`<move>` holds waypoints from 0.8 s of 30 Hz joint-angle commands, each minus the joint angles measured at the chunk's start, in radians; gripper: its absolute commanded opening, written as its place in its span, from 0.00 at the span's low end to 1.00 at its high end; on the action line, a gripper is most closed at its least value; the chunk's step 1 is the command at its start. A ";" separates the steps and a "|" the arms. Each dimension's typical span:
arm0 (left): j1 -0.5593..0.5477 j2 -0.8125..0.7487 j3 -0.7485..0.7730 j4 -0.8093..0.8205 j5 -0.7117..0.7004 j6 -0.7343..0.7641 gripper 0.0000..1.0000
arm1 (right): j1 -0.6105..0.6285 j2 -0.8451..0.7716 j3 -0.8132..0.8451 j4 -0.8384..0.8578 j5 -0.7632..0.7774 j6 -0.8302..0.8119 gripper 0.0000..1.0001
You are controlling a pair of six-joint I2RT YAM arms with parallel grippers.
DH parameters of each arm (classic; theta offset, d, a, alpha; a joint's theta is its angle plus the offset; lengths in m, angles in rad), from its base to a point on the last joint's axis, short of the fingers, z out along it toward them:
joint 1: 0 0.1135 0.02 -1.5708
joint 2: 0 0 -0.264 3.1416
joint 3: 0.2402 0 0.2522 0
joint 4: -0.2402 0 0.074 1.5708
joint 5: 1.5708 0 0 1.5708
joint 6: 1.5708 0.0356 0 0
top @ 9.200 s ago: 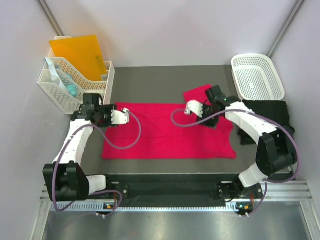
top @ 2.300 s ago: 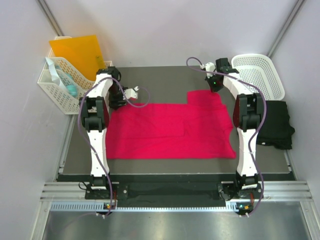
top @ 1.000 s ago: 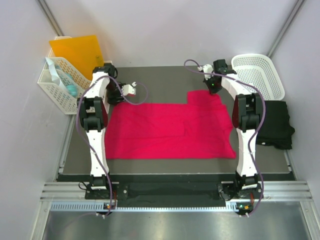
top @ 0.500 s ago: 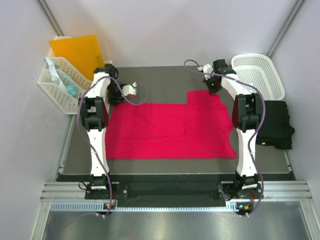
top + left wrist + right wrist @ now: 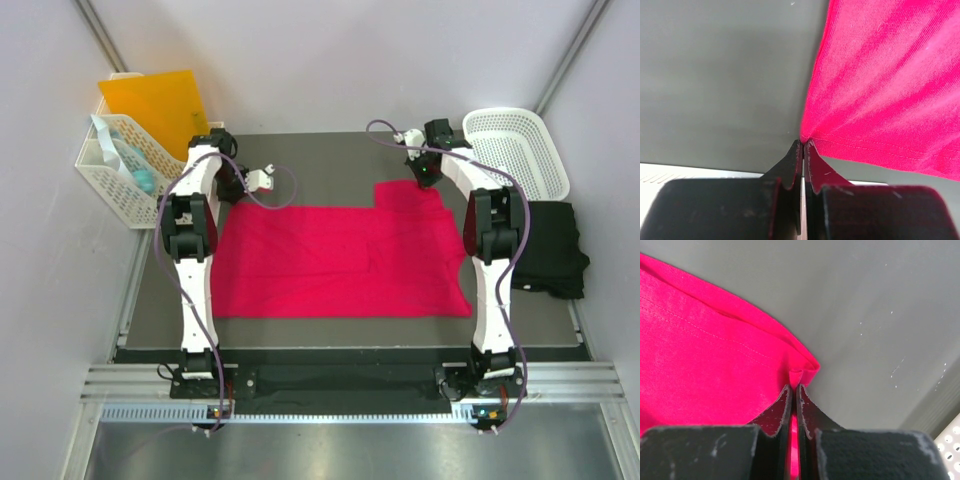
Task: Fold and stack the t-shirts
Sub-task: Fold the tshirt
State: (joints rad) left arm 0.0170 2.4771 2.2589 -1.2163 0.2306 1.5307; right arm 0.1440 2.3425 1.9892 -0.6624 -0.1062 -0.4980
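Grey table, pale walls behind. Flat in the middle, one red shirt; just right of it, one black shirt, bunched. Up at the red shirt's far corners, two grippers: left gripper snapped shut this instant, pinching the hem; right gripper clamped on the sleeve corner. Looks set for the next fold. Beyond its far-right corner, one basket.

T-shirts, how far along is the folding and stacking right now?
Early on. Done: the red t-shirt lies folded in half lengthwise. In hand: the left claw and right claw each pinch a far corner of it. Left: folding it further, then the black t-shirt, lying loose at the right edge, and stacking both.
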 commanded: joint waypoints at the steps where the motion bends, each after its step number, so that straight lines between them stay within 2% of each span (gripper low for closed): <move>1: -0.002 0.005 -0.021 0.038 0.021 -0.009 0.00 | 0.014 -0.058 0.019 0.017 0.002 -0.011 0.00; 6: 0.003 -0.055 -0.099 0.102 0.030 -0.041 0.00 | 0.017 -0.068 0.016 0.023 0.013 -0.019 0.00; 10: 0.009 -0.148 -0.180 0.239 0.047 -0.108 0.00 | 0.017 -0.087 0.022 0.033 0.028 -0.039 0.00; 17: 0.011 -0.270 -0.324 0.391 0.036 -0.141 0.00 | 0.016 -0.137 0.030 0.047 0.065 -0.079 0.00; 24: 0.014 -0.345 -0.387 0.429 0.023 -0.175 0.00 | 0.014 -0.222 0.010 0.055 0.086 -0.119 0.00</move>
State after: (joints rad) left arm 0.0204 2.2307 1.8973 -0.8707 0.2432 1.3849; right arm 0.1490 2.2482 1.9892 -0.6518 -0.0437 -0.5774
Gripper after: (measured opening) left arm 0.012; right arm 0.011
